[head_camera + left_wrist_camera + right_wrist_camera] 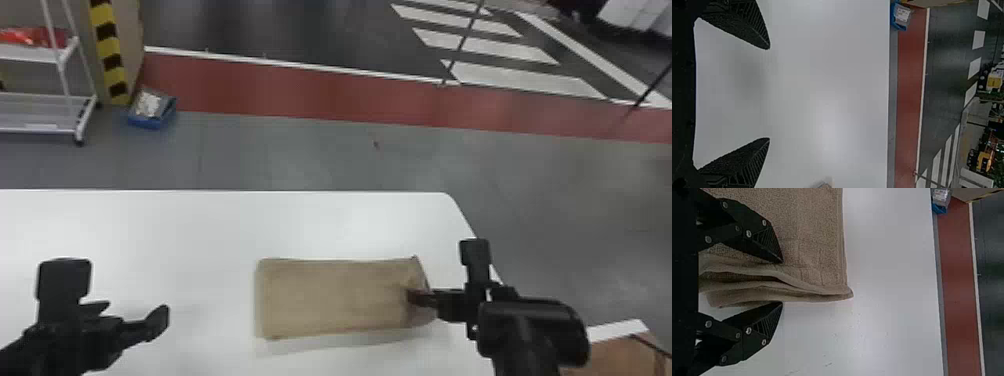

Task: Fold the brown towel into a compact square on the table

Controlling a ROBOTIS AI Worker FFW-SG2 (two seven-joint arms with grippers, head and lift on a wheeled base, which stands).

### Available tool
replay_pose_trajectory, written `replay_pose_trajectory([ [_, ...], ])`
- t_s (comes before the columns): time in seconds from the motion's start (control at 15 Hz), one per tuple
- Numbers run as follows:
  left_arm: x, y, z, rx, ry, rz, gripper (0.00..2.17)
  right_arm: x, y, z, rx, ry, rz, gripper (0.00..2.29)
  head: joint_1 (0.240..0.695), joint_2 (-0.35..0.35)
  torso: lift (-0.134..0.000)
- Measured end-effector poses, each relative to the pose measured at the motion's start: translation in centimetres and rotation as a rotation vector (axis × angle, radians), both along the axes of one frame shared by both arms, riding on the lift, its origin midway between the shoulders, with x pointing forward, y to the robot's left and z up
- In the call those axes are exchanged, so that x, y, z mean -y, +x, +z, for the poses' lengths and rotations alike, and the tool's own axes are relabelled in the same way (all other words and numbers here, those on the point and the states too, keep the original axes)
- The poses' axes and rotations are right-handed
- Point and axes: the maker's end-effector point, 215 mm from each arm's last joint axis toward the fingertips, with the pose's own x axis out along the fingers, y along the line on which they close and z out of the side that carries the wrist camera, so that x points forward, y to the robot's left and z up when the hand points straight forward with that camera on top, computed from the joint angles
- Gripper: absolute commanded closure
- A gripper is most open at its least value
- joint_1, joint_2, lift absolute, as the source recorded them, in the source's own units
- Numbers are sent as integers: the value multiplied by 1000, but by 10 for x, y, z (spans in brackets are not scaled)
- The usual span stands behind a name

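The left gripper (134, 311) has its black fingers spread wide. The right gripper (419, 298) has its fingers a little apart, less wide.

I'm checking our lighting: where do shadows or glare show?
Head view: soft shadow along the near edge of the brown towel, mild sheen on the table; left wrist view: glare on it, faint shadow by the left gripper; right wrist view: pale bright patch.
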Motion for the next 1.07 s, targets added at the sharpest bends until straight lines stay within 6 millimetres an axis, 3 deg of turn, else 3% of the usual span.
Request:
replay_pose_trajectory([
  [0.07,0,0,0,0,1,1,43,-1,2,2,10,6,4,1312,695,-290,0],
  [0.13,-1,1,0,0,1,1,43,-2,5,4,24,12,7,1393,695,-288,0],
  [0.47,-1,2,1,2,3,1,43,2,11,19,95,45,-5,1396,695,-287,0],
  [0.6,-1,2,1,1,2,2,43,8,8,45,140,96,-25,1393,695,-293,0],
  [0.93,-1,3,4,5,0,2,43,53,-1,109,193,127,-122,1393,695,-344,0],
  [1.07,-2,3,4,5,-2,3,43,48,1,127,201,132,-121,1393,695,-344,0],
])
